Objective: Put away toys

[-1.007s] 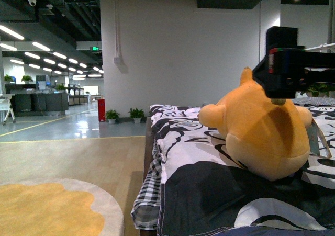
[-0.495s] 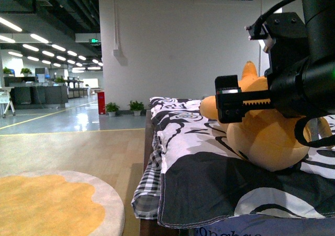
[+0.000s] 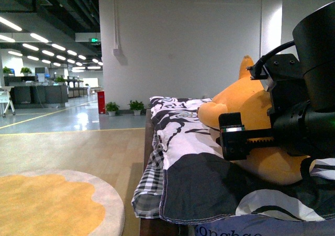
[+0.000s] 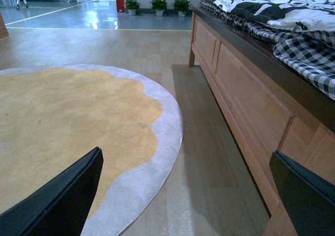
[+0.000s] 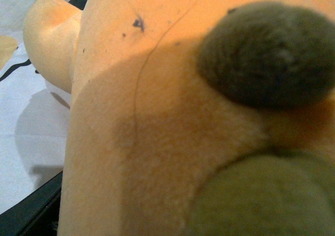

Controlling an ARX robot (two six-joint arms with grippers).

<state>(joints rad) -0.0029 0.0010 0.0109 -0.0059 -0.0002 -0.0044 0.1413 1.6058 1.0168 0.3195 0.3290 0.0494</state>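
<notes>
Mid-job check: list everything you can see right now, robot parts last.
Plush toy: one, orange-yellow, lying on the bed.
Bedspread: one, black-and-white patterned, covering the bed.
Bed frame: one, wooden, beside the rug.
Rug: one, round, yellow with grey border, on the floor.
Potted plants: three, green, by the far wall.
Red object: one, next to the plants.
Left gripper: open, low by the rug.
Right gripper: black, against the toy; grip unclear.

The soft orange plush animal [image 3: 246, 102] lies on the black-and-white patterned quilt [image 3: 178, 136] covering the wooden bed [image 4: 246, 94], at the right. The black right gripper [image 3: 233, 142] sits just before the plush. The round yellow, grey-edged rug [image 3: 52, 210] lies on the floor left of the bed. Small potted plants [image 3: 137, 112] stand by the wall behind.
</notes>
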